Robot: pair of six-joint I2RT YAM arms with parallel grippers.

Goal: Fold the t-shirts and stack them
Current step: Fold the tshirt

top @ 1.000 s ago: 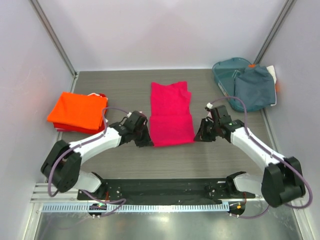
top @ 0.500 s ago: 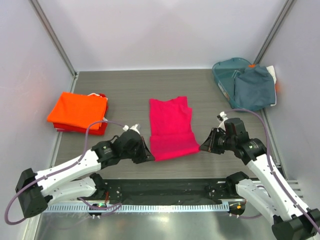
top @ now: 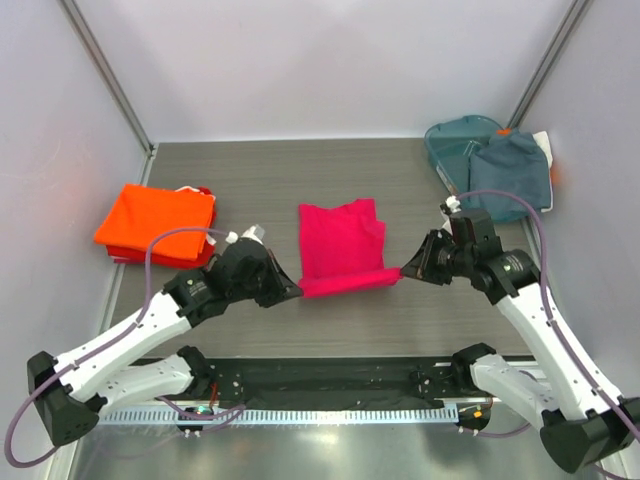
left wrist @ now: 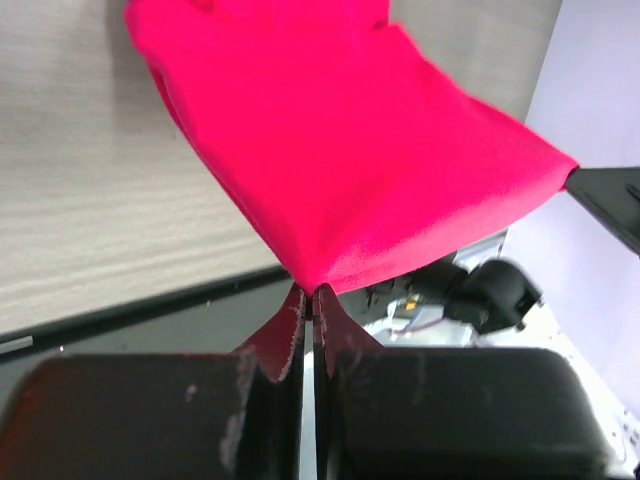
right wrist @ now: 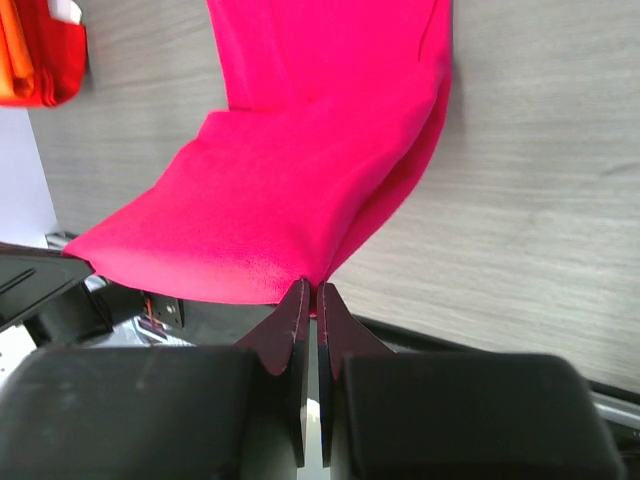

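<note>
Pink shirt [top: 342,245] hung in the middle of the frame; we pinched its lower corners tight with our left claw [top: 297,292] and right claw [top: 403,271].

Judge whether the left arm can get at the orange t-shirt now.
Probably not yet: the way to the orange t-shirt looks free, but the left gripper is shut on a corner of the pink t-shirt and must release first.
</note>
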